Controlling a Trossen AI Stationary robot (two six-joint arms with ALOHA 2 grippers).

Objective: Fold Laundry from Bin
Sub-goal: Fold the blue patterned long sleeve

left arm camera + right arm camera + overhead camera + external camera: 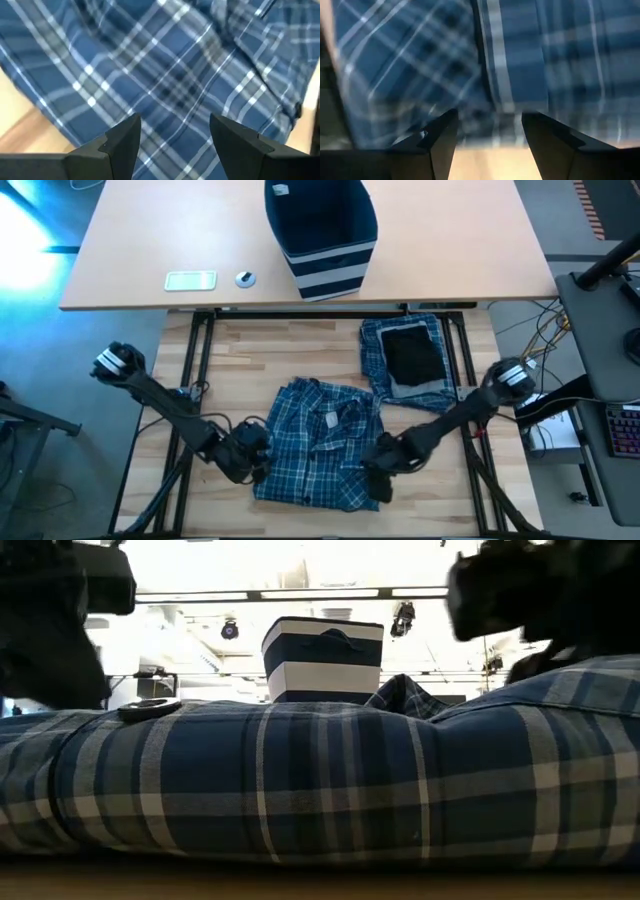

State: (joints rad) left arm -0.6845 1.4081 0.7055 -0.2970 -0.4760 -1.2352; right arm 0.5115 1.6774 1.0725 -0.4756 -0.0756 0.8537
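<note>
Bunching is the main risk here: the blue-and-white plaid cotton shirt (322, 442) lies spread but rumpled on the near half of the pale wooden table (245, 360), and if either arm pinches only the top layer, a fold would drag crooked or leave the underside creased. Uneven lifting between the two sides could also twist it (the collar area already looks wrinkled). The left gripper (174, 134) hovers over the shirt's near left edge with its jaws spread apart, holding nothing, plaid cloth showing between the fingers. The right gripper (489, 131) sits at the near right edge, jaws likewise released and empty, over the hem where cloth meets wood. To the far right lies a folded stack of plaid cloth (385, 355) topped with a small black piece (414, 355). The navy fabric bin with pale stripes (322, 235) stands on the far tan desk (150, 240), seemingly emptied.
</note>
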